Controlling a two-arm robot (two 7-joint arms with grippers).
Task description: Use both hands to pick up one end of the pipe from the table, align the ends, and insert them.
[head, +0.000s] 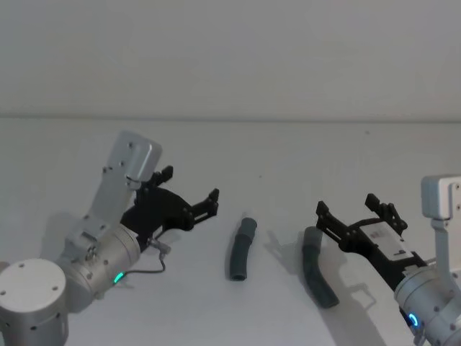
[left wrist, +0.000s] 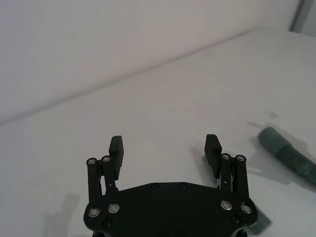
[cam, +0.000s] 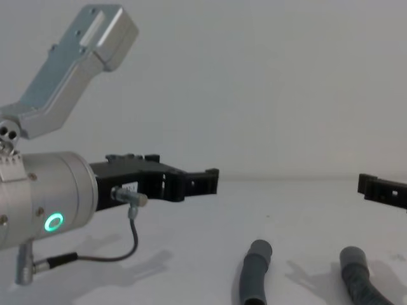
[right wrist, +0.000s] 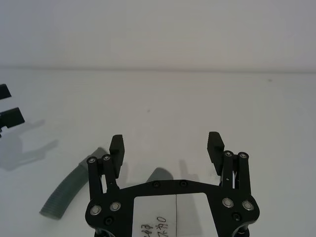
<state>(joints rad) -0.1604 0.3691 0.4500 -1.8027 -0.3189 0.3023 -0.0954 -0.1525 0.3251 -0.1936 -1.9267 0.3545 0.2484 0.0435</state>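
The pipe shows as two dark grey corrugated lengths lying apart on the white table (head: 288, 158). The left length (head: 242, 251) has a smooth cuff (head: 248, 228) at its far end. The right length (head: 318, 274) curves toward me. My left gripper (head: 191, 186) hovers open to the left of the left length, holding nothing. Just right of the right length's far end, my right gripper (head: 348, 205) is also open and holds nothing. The chest view shows both lengths (cam: 256, 272) (cam: 356, 274) low on the table, below the grippers (cam: 208, 176) (cam: 381, 187).
A thin grey cable (cam: 124, 244) loops from the left wrist above the table. The pale wall (head: 230, 58) rises behind the table's far edge. In the right wrist view, the left length (right wrist: 69, 190) lies beside my open right gripper (right wrist: 166, 144).
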